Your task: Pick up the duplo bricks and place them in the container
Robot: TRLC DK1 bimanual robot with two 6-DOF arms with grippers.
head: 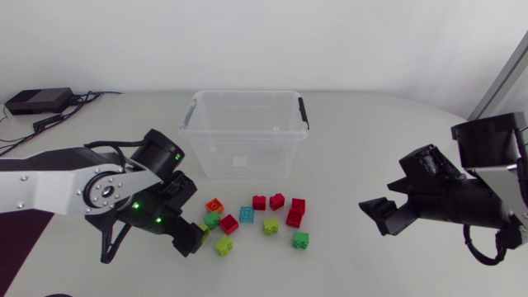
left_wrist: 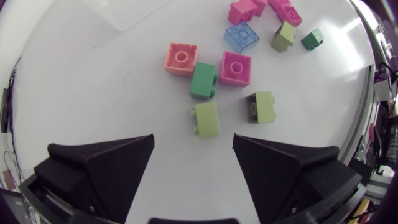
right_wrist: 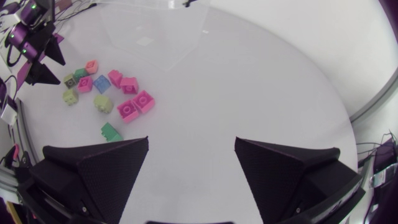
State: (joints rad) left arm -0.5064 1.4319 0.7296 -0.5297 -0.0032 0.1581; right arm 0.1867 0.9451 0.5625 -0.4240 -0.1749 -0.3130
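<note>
Several duplo bricks lie in a loose cluster in front of the clear plastic container (head: 243, 132): among them an orange one (head: 215, 205), a blue one (head: 247, 214), a red pair (head: 295, 212) and a lime one (head: 223, 245). My left gripper (head: 195, 239) hovers at the cluster's left end, open. In the left wrist view a lime brick (left_wrist: 206, 119) lies just ahead of the open left gripper (left_wrist: 194, 146), with nothing between its fingers. My right gripper (head: 373, 219) hangs open to the right of the bricks, well apart from them, and in its own view the right gripper (right_wrist: 191, 146) holds nothing.
The container stands lidless at the table's back middle, with black handle clips on its rim. A black box (head: 37, 101) with cables sits at the far left corner. Bare table lies between the bricks and the right arm.
</note>
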